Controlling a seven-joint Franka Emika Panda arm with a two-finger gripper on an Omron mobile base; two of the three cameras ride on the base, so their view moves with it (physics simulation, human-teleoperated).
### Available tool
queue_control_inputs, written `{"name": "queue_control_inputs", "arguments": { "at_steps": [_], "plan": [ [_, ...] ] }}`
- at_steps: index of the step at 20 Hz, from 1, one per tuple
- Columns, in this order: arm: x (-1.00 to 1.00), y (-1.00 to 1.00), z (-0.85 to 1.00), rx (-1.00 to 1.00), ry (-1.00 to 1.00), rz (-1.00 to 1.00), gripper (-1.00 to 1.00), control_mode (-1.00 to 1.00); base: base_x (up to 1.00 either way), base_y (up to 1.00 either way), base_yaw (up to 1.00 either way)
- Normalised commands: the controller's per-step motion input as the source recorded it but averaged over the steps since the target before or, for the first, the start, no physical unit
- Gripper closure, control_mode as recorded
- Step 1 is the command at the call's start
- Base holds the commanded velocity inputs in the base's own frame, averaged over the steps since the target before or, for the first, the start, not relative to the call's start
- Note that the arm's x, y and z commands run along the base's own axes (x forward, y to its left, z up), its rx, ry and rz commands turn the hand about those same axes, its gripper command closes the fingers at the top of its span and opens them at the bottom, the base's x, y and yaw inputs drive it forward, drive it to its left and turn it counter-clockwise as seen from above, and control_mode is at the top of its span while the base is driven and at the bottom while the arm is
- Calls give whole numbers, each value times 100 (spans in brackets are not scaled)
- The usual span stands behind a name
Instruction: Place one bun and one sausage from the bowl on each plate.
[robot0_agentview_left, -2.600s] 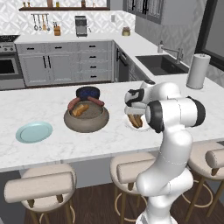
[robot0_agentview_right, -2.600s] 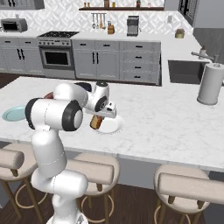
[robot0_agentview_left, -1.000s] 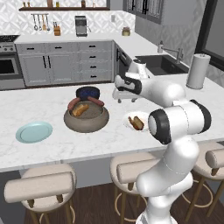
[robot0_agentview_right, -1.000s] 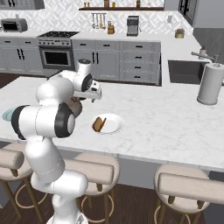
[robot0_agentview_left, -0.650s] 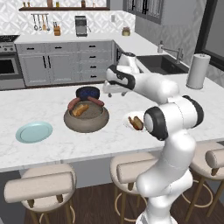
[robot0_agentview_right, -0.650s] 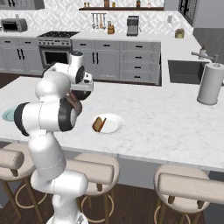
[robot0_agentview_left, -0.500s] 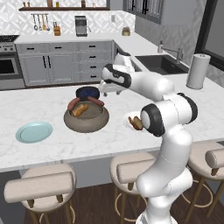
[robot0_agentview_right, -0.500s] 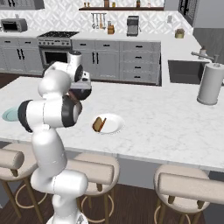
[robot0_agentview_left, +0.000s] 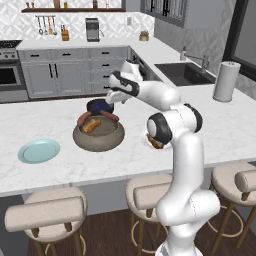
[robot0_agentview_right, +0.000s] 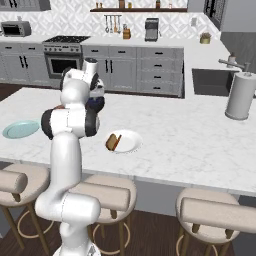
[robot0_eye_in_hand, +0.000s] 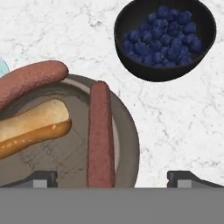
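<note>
Across the marble island (robot0_agentview_left: 60, 127): wide stone bowl (robot0_agentview_left: 98, 133) left of centre, white plate (robot0_agentview_right: 129, 141) to its right already carrying a bun, teal plate (robot0_agentview_left: 39, 150) far left and bare. Above the bowl's far rim, gripper (robot0_agentview_left: 111, 95) hanging with jaws spread wide, nothing between them, fingertips (robot0_eye_in_hand: 41, 178) low at either side of the hand view. Straight ahead of the gripper, between the tips but nearer the left one, one sausage (robot0_eye_in_hand: 100, 133) lying along the bowl's right rim, long axis running away from the hand, so probably across the closing line. Left of it, one bun (robot0_eye_in_hand: 33, 127) slanted, and a second sausage (robot0_eye_in_hand: 30, 81) beyond. Counted: two sausages, two buns, two plates. Small dark bowl of blueberries (robot0_eye_in_hand: 165, 38) off to the upper right, well apart.
</note>
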Motion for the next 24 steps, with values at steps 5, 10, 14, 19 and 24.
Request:
{"name": "queue_control_inputs", "arguments": {
  "at_steps": [5, 10, 14, 19, 24],
  "plan": [
    [25, 33, -22, -9, 11, 14, -100, -100, 0, 0, 0],
    [-14, 13, -30, -7, 2, 9, -100, -100, 0, 0, 0],
    [0, 0, -37, -1, 0, 7, -100, -100, 0, 0, 0],
    [-8, 5, -47, -1, 0, 6, -100, -100, 0, 0, 0],
    [-22, 13, -21, -1, 0, 4, -100, -100, 0, 0, 0]
  ]
}}
